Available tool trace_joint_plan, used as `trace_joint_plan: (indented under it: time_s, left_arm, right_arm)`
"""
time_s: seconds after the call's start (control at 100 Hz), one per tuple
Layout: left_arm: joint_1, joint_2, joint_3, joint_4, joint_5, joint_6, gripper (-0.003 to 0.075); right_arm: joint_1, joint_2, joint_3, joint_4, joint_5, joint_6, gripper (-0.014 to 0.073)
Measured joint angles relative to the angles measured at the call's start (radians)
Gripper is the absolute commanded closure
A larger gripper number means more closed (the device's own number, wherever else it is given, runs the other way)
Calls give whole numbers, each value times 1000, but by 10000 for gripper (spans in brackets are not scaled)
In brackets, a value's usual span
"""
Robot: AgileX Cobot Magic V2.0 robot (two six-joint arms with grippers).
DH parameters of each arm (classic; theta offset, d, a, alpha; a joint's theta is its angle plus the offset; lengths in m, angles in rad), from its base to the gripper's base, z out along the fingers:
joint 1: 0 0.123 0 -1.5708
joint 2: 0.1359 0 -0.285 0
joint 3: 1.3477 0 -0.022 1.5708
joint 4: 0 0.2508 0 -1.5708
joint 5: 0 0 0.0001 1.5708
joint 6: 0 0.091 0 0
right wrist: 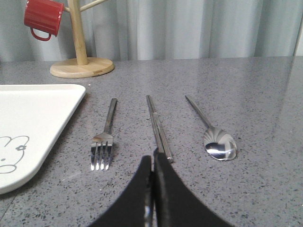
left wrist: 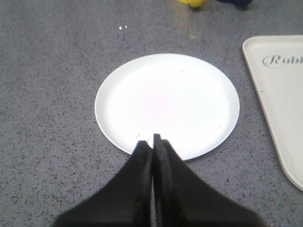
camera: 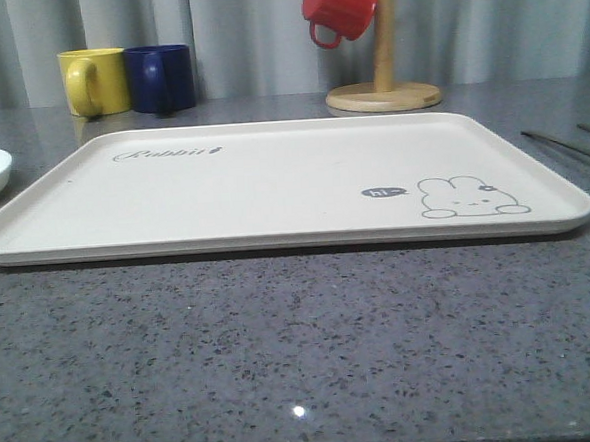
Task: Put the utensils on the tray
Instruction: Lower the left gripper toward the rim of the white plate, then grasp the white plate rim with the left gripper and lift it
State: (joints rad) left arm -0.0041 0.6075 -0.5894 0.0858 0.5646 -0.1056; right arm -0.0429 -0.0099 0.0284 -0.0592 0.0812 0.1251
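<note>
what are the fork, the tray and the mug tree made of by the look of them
The fork looks like polished metal, likely steel: silver and shiny, with bright glints on its tines. The tray is cream with a matte, even surface and printed drawing; probably plastic or melamine, though the look leaves that open. The mug tree appears to be pale wood, light tan with a smooth finish.

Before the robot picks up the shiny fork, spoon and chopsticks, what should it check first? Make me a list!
1. Big cream rabbit tray has bare room: ok.
2. Silver four-tined fork, flat silver chopsticks and oval-bowled silver spoon lie apart on the grey table: ok.
3. Right hand near the chopsticks: ok.
4. Right hand open for grabbing: not ok, shut.
5. Left hand shut over the round white plate, holding nothing: ok.
</note>
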Motion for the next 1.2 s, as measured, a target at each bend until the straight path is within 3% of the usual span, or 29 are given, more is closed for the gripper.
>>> trace_joint_plan:
  time_s: [0.16,0.26,0.5,0.91,1.06,1.2]
  left_arm:
    - [0,211,-108,0,4,-8,377]
    - [0,323,-177,0,4,-10,268]
    - [76,561,-383,0,83,-56,269]
    - [232,973,-744,-72,538,-62,269]
    - [240,1063,-788,-76,573,-62,273]
    - [240,1117,-813,-78,574,-62,322]
  right_arm:
    - [0,0,0,0,0,0,655]
    - [0,0,0,0,0,0,655]
    - [0,0,0,0,0,0,655]
    - [0,0,0,0,0,0,655]
    - [0,0,0,0,0,0,655]
    - [0,0,0,0,0,0,655]
